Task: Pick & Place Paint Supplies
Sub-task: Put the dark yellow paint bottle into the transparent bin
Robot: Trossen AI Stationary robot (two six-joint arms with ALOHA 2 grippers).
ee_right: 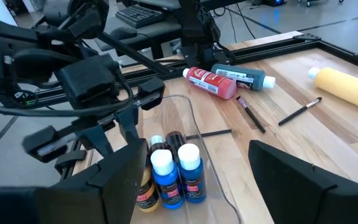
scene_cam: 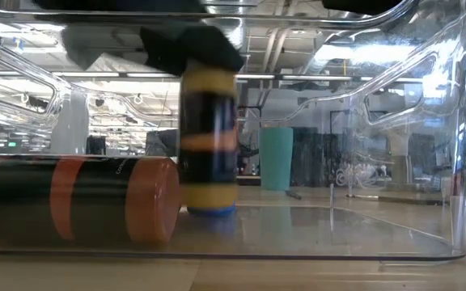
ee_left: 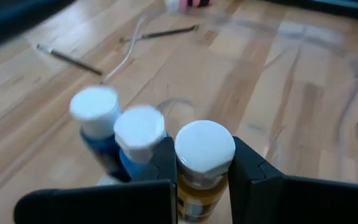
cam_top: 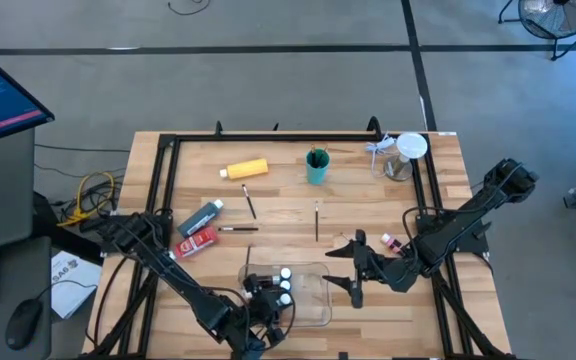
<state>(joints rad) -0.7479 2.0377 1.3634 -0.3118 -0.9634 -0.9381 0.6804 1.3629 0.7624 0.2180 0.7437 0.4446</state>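
The left gripper [ee_left: 205, 177] pinches a white-capped yellow paint bottle [ee_left: 204, 163] upright inside the clear tray [cam_top: 316, 300], two blue bottles [ee_right: 178, 171] touching beside it. The bottle looks rigid, light and slick, best gripped at the shoulder below the cap. The right gripper [cam_top: 356, 270] hovers spread just beyond the tray; farther off lie three brushes [cam_top: 249, 201], two tubes [cam_top: 199, 230] and one large yellow bottle [cam_top: 245, 169].

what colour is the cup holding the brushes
Teal cup, best seen in the high view.
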